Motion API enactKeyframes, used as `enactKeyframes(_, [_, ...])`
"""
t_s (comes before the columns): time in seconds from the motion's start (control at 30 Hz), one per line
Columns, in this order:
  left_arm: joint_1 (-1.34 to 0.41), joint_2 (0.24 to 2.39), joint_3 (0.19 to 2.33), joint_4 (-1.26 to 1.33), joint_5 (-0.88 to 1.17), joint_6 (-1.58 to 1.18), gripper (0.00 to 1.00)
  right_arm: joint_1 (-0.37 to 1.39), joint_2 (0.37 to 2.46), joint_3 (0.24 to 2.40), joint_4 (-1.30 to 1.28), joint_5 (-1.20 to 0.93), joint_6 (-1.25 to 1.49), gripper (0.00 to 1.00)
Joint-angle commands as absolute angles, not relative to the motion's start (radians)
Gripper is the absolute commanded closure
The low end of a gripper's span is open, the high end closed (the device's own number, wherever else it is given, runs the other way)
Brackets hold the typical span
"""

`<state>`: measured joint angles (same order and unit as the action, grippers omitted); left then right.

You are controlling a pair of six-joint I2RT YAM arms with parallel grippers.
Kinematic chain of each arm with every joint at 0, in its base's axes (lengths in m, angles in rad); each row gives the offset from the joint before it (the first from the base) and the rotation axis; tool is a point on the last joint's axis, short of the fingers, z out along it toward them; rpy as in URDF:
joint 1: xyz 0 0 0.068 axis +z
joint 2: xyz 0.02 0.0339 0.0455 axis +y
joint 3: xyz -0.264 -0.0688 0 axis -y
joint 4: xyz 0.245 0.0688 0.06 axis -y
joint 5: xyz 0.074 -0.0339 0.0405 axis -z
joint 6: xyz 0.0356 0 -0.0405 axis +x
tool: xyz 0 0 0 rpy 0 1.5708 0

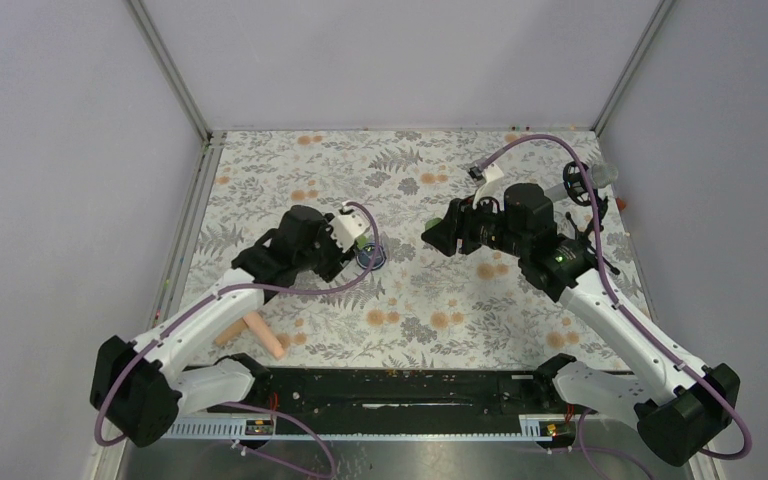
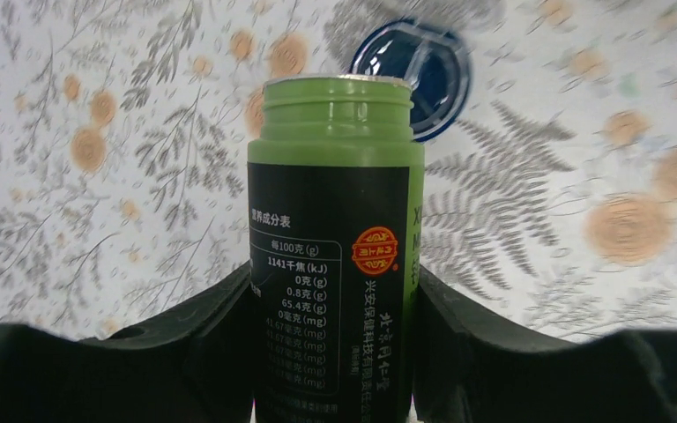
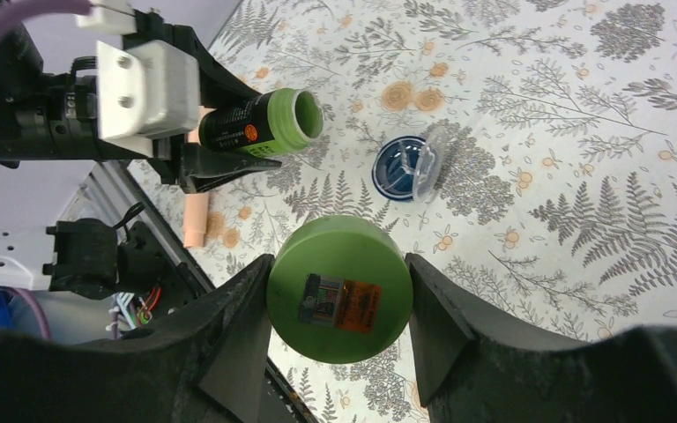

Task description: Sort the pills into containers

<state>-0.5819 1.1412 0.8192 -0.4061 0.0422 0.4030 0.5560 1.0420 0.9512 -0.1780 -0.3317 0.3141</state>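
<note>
green bottle [image 2: 335,203] sits clamped in my left gripper [image 2: 331,298], seemingly for pouring, while my right gripper [image 3: 338,304] holds its cap [image 3: 338,256] away.

A green cylindrical plastic bottle [image 2: 335,176] sits between the fingers of the left gripper [image 1: 360,243], above the floral-patterned table cloth [image 1: 440,160]. Just beyond its mouth, a shallow round dark-blue jar [image 3: 397,172] stands on the cloth, with a clear plastic lid [image 3: 429,159] overlapping its rim. To the right of the jar, the right gripper [image 1: 432,235] holds a round green plastic cap [image 3: 339,264] between its fingers. Peach-pink rods [image 1: 263,335] lie near the front edge, beside the left arm.
</note>
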Motion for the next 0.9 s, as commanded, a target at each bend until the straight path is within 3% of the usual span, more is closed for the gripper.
enactKeyframes(0.0, [-0.597, 1.229, 0.852, -0.373, -0.16, 0.5, 1.0, 0.55, 1.015, 0.931, -0.159, -0.271, 0.324, 0.91])
enactKeyframes(0.6, [-0.641, 1.547, 1.001, -0.437, -0.225, 0.569, 1.0, 0.535, 1.004, 0.873, -0.181, -0.196, 0.366, 0.92])
enactKeyframes(0.87, [-0.646, 1.569, 1.026, -0.464, -0.195, 0.574, 1.0, 0.528, 0.97, 0.859, -0.204, -0.083, 0.407, 0.93])
